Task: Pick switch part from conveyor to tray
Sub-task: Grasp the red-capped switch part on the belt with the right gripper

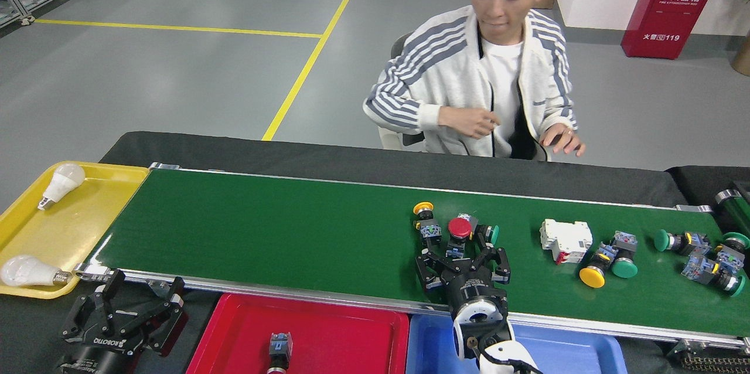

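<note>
The conveyor is a wide green belt carrying several switch parts. A cluster of three lies mid-belt: a yellow-capped switch part, a red-capped one and a green-capped one. My right gripper is open over the belt, its fingers spread just in front of the red-capped part and not touching it. At the lower left, off the belt, my left gripper is open and holds nothing. The red tray holds one switch part. A blue tray sits beside it.
A white breaker and more push buttons lie further right on the belt. A yellow tray at the left holds two light bulbs. A person sits behind the conveyor, hands near its far side.
</note>
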Available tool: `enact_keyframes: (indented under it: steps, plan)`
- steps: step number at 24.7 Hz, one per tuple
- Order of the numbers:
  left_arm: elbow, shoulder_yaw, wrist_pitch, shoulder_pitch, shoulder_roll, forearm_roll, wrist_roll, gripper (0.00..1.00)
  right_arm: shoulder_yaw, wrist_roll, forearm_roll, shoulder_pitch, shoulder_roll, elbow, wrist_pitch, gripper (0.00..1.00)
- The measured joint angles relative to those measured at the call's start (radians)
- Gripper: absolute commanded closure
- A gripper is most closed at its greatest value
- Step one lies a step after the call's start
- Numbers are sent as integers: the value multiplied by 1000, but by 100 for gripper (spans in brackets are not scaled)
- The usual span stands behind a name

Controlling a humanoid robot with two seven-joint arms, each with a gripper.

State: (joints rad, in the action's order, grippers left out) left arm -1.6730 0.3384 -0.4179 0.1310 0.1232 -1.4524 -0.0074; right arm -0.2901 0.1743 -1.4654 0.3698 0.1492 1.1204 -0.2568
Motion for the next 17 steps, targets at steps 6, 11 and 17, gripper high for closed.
enact_keyframes:
  steps: [6,11,17]
  plan:
    - [0,-19,0,-9,0,0,0,0,-41,-6,46,78,1,-90,16,99]
    - [0,-19,0,-10,0,0,0,0,-89,-10,54,14,1,33,30,99]
    - [-1,-19,0,-9,3,0,0,0,-295,1,50,-148,0,285,35,99]
